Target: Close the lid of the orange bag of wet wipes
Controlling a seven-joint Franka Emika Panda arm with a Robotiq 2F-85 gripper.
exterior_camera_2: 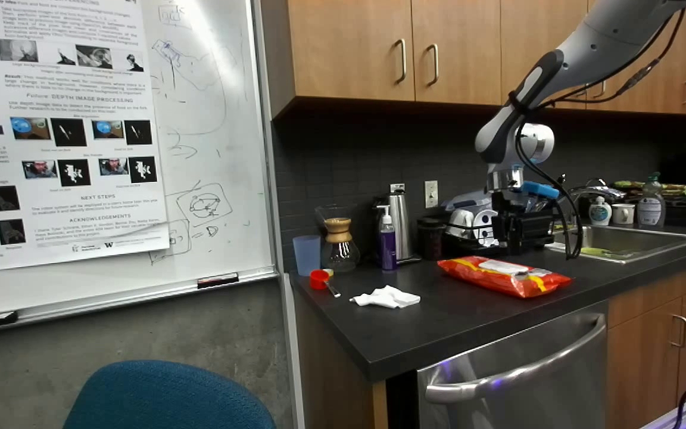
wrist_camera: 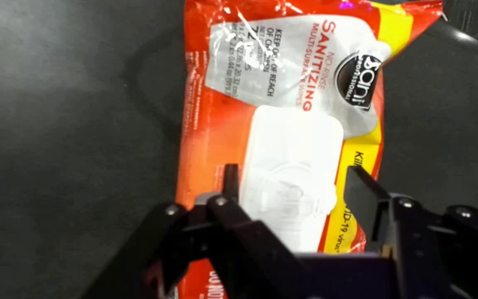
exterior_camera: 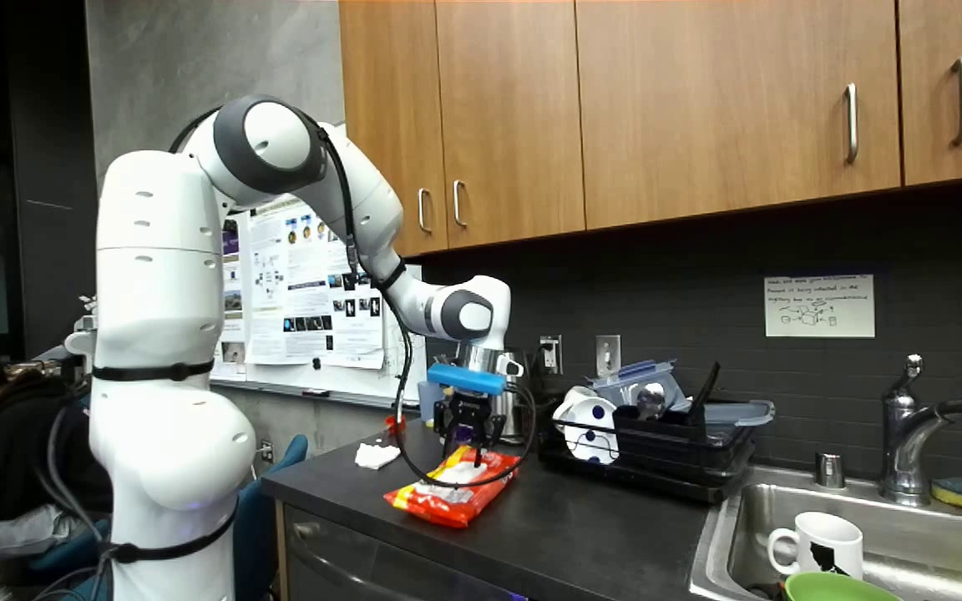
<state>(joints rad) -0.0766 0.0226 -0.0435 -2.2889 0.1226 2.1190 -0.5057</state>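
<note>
The orange bag of wet wipes [wrist_camera: 210,124] lies flat on the dark counter, and it shows in both exterior views [exterior_camera: 448,502] [exterior_camera_2: 486,275]. Its lid [wrist_camera: 295,133] is a white rectangular plate on the top face, with a small tab on its right edge in the wrist view. Whether the lid is latched or loose I cannot tell. My gripper [wrist_camera: 293,168] is open above the bag, pointing down, with one finger on each side of the lid and nothing between them. Its body hides the lower part of the bag in the wrist view. It also shows in both exterior views [exterior_camera: 464,442] [exterior_camera_2: 521,232].
A black dish rack [exterior_camera: 648,451] with dishes stands near the bag, with the sink [exterior_camera: 723,534] beyond it. A crumpled white wipe [exterior_camera_2: 386,297], a red scoop [exterior_camera_2: 319,279] and a purple pump bottle [exterior_camera_2: 387,244] are on the counter [exterior_camera_2: 390,333]. A cable loop hangs around the gripper.
</note>
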